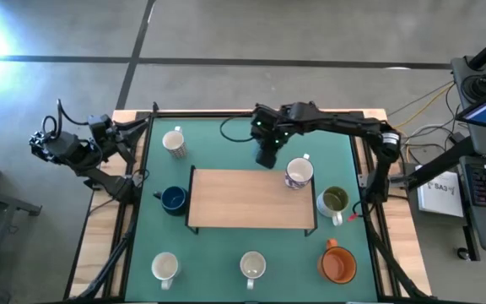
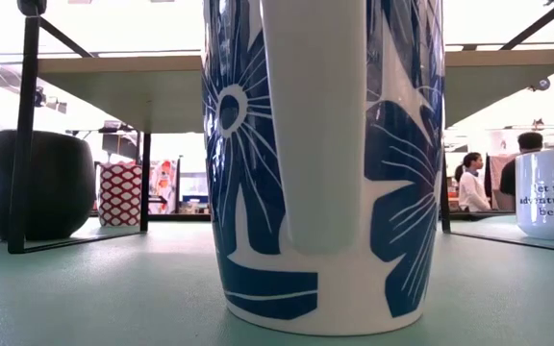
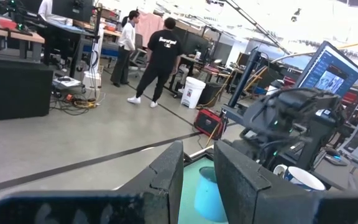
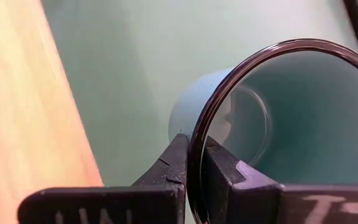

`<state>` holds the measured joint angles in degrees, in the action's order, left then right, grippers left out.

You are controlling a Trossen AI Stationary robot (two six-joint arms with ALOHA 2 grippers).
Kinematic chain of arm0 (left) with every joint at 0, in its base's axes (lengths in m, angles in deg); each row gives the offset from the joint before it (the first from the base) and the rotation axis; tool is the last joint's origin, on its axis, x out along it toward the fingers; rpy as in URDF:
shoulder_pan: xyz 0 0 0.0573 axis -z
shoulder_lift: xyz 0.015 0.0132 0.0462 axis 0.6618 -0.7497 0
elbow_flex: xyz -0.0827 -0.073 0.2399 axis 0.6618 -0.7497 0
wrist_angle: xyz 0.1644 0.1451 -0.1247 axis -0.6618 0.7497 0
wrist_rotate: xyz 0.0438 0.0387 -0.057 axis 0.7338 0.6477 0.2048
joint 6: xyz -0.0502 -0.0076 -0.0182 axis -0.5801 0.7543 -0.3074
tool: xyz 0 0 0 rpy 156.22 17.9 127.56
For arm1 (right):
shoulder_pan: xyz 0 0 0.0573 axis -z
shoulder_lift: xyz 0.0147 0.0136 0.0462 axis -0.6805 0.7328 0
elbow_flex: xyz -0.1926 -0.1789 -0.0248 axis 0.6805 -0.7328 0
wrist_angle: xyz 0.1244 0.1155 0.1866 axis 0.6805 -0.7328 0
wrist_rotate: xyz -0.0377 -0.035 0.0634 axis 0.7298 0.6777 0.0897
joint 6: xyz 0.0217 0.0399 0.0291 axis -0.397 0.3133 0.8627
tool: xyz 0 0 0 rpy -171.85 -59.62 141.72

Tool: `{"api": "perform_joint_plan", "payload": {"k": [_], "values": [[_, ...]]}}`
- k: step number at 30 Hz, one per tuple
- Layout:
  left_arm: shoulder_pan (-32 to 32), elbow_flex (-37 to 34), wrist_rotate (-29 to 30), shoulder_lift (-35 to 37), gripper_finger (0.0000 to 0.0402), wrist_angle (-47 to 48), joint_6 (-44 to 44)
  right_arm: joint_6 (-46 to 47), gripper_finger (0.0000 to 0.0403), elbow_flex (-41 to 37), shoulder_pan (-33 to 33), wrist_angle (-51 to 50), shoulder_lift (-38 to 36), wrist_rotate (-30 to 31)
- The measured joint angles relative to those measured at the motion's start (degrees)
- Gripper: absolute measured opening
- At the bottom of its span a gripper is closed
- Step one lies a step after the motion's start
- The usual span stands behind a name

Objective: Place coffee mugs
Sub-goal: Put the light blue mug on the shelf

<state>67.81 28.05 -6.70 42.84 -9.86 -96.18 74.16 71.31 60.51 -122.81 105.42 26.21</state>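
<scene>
Pinching teal mug (image 4: 278, 118) rim, right hand (image 4: 194, 165); green mat (image 1: 226, 253), wooden riser (image 1: 251, 198); left hand (image 3: 197, 180) slightly open.

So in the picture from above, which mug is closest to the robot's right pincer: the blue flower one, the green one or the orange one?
From the right pincer, shut on a teal mug's rim at the far edge of the wooden shelf:
1. White mug with blue flowers, on the shelf's far right corner.
2. Cream mug with olive-green inside, right of the shelf.
3. Orange mug, near right corner of the table.
</scene>
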Motion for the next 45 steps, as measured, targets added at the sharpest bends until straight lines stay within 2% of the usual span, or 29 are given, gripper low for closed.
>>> {"api": "perform_joint_plan", "payload": {"k": [6, 13, 24, 45], "values": [[0.02, -0.18, 0.0, -0.1, 0.0072, -0.02, -1.53, -7.33, 0.0013, 0.0, -1.25, 0.03, -4.52, 0.36], [0.02, -0.99, 0.07, -0.37, 0.0072, -0.02, -4.13, -14.06, 0.0013, 0.04, -6.02, 0.42, -8.81, 0.26], [0.02, -1.15, 0.35, -2.21, 0.0072, -0.04, -4.65, -15.95, 0.0013, 0.11, -14.88, 0.38, -9.28, 0.59], [0.01, -1.15, 0.44, -4.1, 0.0072, -0.02, -4.67, -14.82, 0.0013, 0.15, -20.04, -4.61, -9.29, 0.98]]}}
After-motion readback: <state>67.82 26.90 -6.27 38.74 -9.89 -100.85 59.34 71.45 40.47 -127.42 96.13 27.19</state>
